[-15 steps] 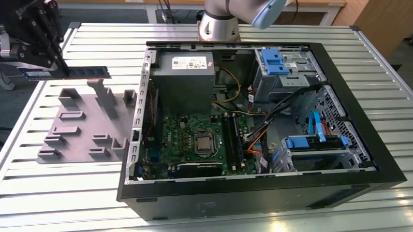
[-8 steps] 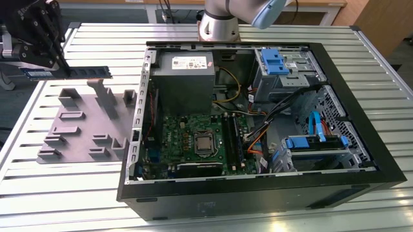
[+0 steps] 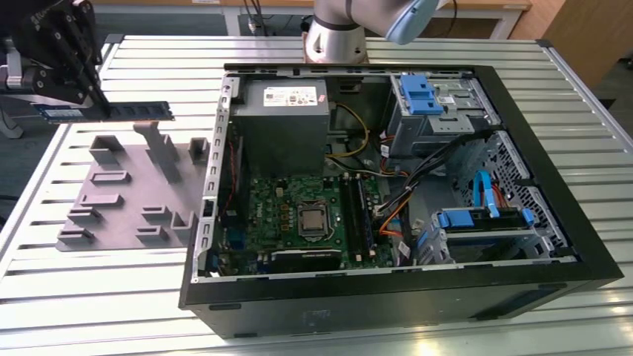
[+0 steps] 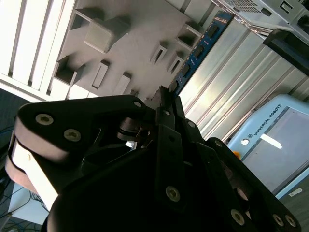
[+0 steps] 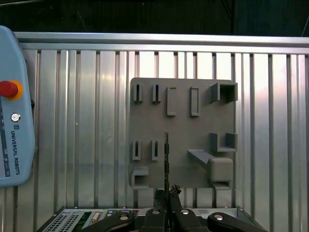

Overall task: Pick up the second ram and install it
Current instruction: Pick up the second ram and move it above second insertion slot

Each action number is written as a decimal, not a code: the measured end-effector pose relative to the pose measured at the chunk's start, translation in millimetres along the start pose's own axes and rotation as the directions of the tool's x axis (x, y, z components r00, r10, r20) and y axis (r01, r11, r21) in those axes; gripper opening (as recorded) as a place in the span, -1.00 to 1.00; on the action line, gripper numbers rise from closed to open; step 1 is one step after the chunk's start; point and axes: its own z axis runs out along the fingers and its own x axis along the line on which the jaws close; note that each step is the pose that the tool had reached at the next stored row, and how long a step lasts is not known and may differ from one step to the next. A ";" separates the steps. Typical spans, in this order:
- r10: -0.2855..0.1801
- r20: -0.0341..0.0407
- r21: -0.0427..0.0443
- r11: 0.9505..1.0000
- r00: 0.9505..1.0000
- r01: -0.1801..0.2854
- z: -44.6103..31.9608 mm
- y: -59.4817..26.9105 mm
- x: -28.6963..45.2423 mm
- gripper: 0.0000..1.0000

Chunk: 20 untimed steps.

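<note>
Second ram (image 3: 138, 111) hangs pinched in the gripper (image 3: 97, 110) above the grey holder (image 3: 118, 200); a firm, level grip seems best.

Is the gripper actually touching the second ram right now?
Touching. In the first wrist view the gripper pinches the edge-on second ram from both sides, with no gap.

Strong light glares off the ribbed table (image 4: 24, 34) (washed white); the end effector (image 4: 166, 94) looms dark.
</note>
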 end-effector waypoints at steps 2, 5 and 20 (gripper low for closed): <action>0.000 0.000 0.000 1.000 1.000 0.000 0.0 -0.6 0.0 -0.72; 0.000 0.000 0.000 1.000 1.000 0.000 0.0 -1.5 0.0 -0.72; 0.000 0.000 0.000 1.000 1.000 0.000 -0.2 -7.3 -0.1 -0.72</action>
